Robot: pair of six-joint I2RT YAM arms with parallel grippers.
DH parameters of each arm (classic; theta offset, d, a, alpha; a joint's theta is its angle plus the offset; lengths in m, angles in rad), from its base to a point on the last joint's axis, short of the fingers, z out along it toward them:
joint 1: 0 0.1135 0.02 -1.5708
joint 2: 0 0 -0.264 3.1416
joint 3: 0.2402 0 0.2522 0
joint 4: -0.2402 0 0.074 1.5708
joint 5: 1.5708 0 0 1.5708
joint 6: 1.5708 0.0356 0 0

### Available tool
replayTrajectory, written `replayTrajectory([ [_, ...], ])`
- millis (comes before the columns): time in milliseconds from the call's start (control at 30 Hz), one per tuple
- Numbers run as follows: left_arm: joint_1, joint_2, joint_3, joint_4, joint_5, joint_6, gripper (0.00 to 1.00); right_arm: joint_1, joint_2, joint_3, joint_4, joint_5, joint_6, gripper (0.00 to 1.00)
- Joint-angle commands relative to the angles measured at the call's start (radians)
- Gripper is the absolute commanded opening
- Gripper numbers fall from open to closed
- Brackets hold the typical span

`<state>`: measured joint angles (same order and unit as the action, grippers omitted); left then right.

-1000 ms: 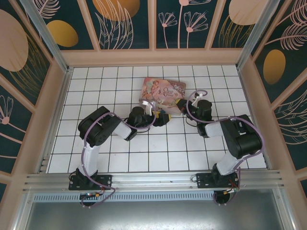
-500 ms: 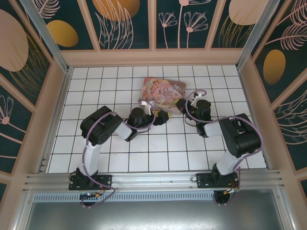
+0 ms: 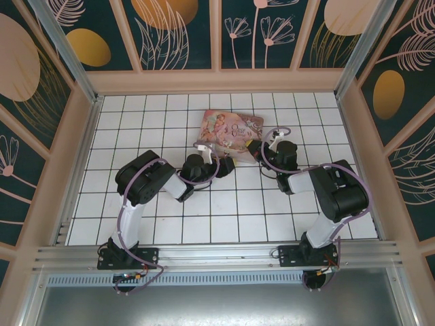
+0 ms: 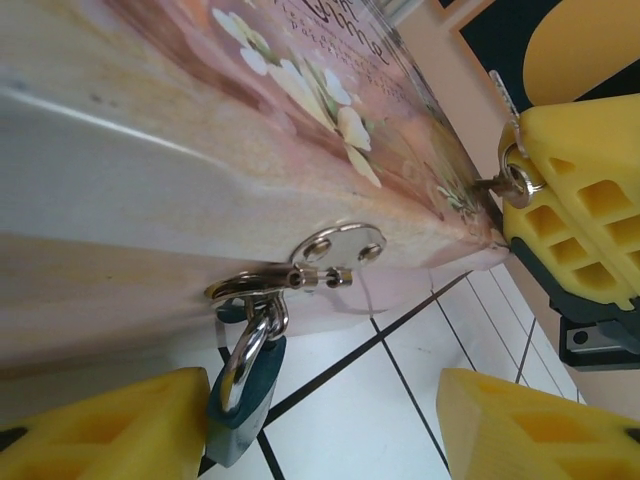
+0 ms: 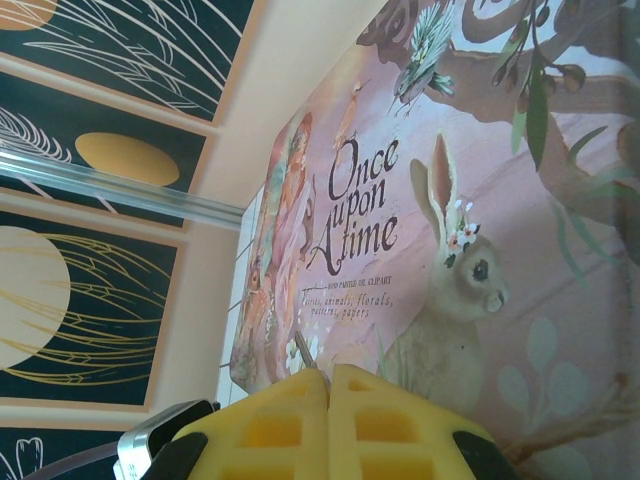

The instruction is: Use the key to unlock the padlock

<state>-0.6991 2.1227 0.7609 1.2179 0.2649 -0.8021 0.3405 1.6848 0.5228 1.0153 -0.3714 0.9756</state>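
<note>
Since a second ago the left arm has nudged its left pincer (image 4: 322, 388) closer to the near corner of the tin (image 4: 200, 150), while the right arm has barely shifted. Both arms are folded at the elbow, with their forearms low over the counter (image 3: 170, 204) and meeting at the tin's near side. The left jaws stand apart, released. The padlock (image 4: 243, 410) hangs from the tin's hasp just against one of their fingers. The right pincer (image 5: 328, 385) is clenched on the key (image 4: 512, 180), beside the tin's corner. We cannot see the padlock's keyhole, though the picture takes in its lower body. From above it is too small to make out.
</note>
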Motion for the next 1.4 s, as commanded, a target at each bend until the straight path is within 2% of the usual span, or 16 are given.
replayTrajectory([
  [0,0.003,0.016,0.001,-0.012,-0.018,0.014,0.57,0.013,0.027,0.014,-0.002,-0.008,0.009,0.0],
  [133,0.003,0.016,0.017,-0.048,-0.03,0.025,0.49,0.013,0.032,0.016,0.003,-0.01,0.01,0.0],
  [700,0.003,0.015,0.052,-0.104,-0.048,0.046,0.32,0.015,0.038,0.008,0.02,-0.012,0.016,0.0],
  [933,0.003,0.013,0.058,-0.1,-0.038,0.044,0.19,0.014,0.038,0.017,0.006,-0.021,0.012,0.0],
  [1200,0.011,-0.007,0.048,-0.109,-0.018,0.029,0.0,0.025,-0.011,0.04,-0.05,-0.02,0.005,0.0],
  [1367,0.021,-0.034,0.027,-0.116,0.019,-0.006,0.0,0.055,-0.098,0.048,-0.138,0.018,-0.022,0.0],
])
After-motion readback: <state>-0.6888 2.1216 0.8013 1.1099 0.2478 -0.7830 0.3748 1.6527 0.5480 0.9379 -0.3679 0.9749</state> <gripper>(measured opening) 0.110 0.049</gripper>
